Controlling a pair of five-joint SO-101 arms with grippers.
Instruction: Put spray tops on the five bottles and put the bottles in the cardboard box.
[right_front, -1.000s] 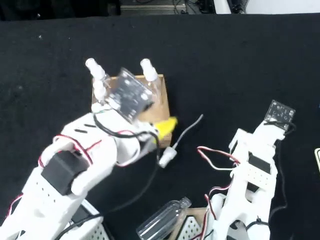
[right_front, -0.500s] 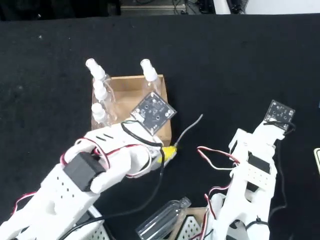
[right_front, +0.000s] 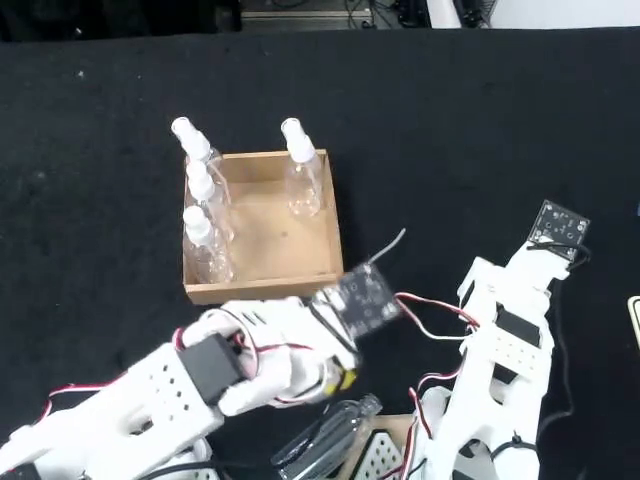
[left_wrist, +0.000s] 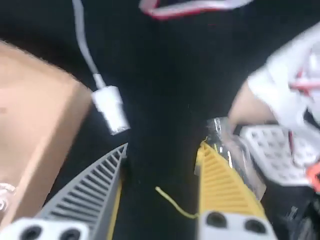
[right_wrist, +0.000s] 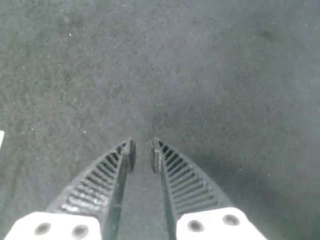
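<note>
Now | left pincer (left_wrist: 164, 146) apart | right pincer (right_wrist: 143, 145) nearly together, empty | bottle (right_front: 325, 440) lying flat, neck far-right

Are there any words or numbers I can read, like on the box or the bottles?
None can be read. The cardboard box is plain brown, the bottles are clear with no label showing, and the dark board on an arm has only tiny specks, too small to read.

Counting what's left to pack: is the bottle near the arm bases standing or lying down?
Lying down: the bottle shows its whole side to the overhead camera, neck pointing sideways.
</note>
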